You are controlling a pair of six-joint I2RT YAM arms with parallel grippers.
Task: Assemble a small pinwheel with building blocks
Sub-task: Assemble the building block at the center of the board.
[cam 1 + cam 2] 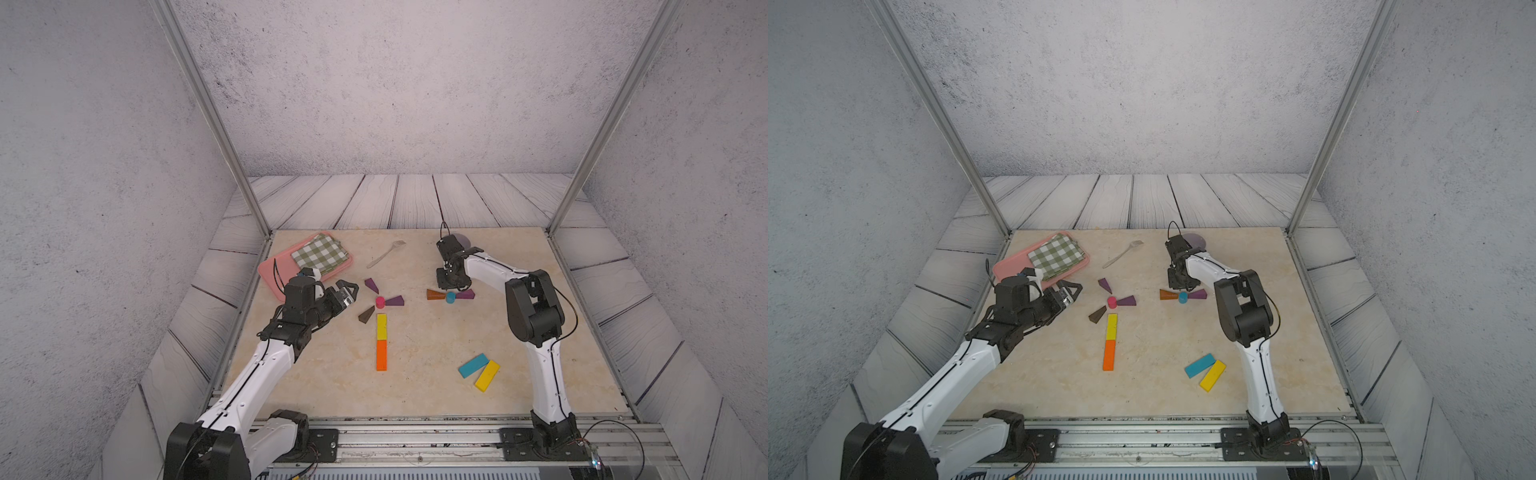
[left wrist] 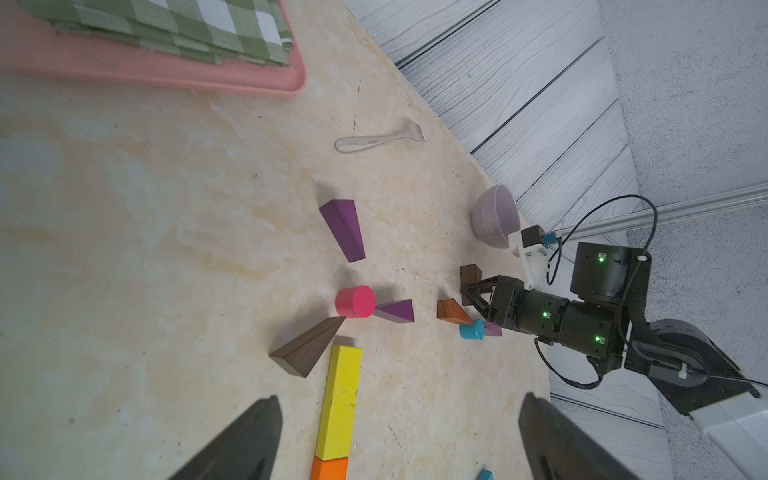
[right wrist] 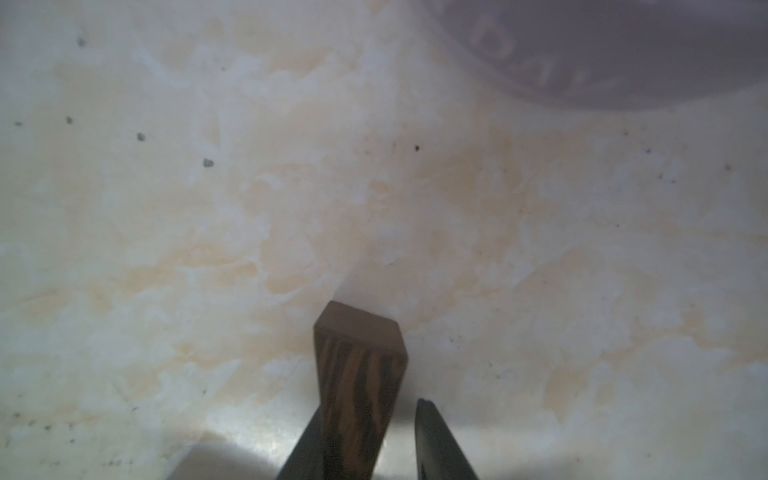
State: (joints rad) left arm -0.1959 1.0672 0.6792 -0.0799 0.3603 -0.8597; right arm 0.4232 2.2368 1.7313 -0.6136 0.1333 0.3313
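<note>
Marbled tabletop (image 1: 415, 395): left jaws gape wide, empty; right jaws loosely straddle a dark brown wedge (image 3: 359, 374), touching one side.

Raised letters on the outer wall of the lilac bowl (image 2: 494, 216) begin "LUCK" and then blur in the left wrist view, the right wrist view shows "DAY" on that bowl's wall, and the handle of the fork (image 2: 376, 141) carries a stamp too small to read.

We are viewing a beige marbled tabletop (image 1: 415, 395) enclosed by grey textured walls (image 1: 374, 83), pale plank-pattern panels (image 1: 415, 199) and two aluminium posts (image 1: 214, 116).
</note>
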